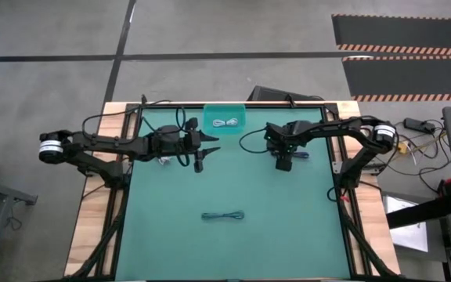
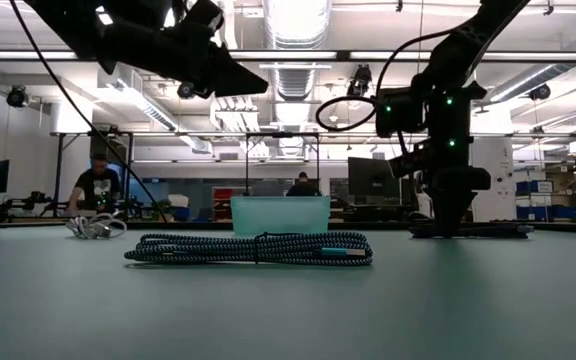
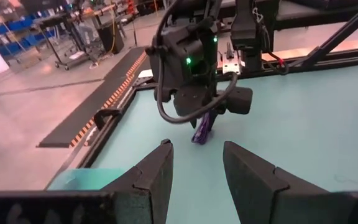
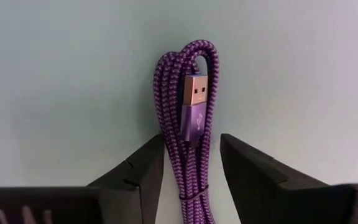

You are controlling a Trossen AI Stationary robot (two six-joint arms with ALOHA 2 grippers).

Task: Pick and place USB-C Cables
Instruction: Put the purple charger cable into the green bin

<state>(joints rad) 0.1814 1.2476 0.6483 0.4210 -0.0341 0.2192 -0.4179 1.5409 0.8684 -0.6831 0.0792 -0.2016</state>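
Note:
A purple braided cable (image 4: 188, 124) lies flat on the green mat, its USB plug (image 4: 194, 99) facing up. My right gripper (image 4: 192, 140) is open and points down at it (image 1: 285, 164), one finger on each side of the bundle. A dark blue-black braided cable (image 1: 223, 215) lies in the middle of the mat (image 2: 253, 248). One white cable (image 1: 226, 122) rests inside the teal bin (image 1: 225, 110). Another white cable (image 2: 98, 227) lies on the mat under the left arm. My left gripper (image 1: 212, 144) is open and raised above the mat (image 3: 197, 149). My right gripper comes from above with its fingers along the sides of the purple cable's bundled strands (image 4: 179, 168), just below the plug. One finger (image 4: 148, 165) stands right at the bundle's edge; I cannot tell whether it touches. The cable lies flat on the mat.
The teal bin (image 2: 280, 215) stands at the mat's far edge, between the two arms. Wooden borders and the black frame (image 1: 343, 188) run along the mat's sides. Open mat lies around the dark cable toward the near edge. People sit in the room beyond the table.

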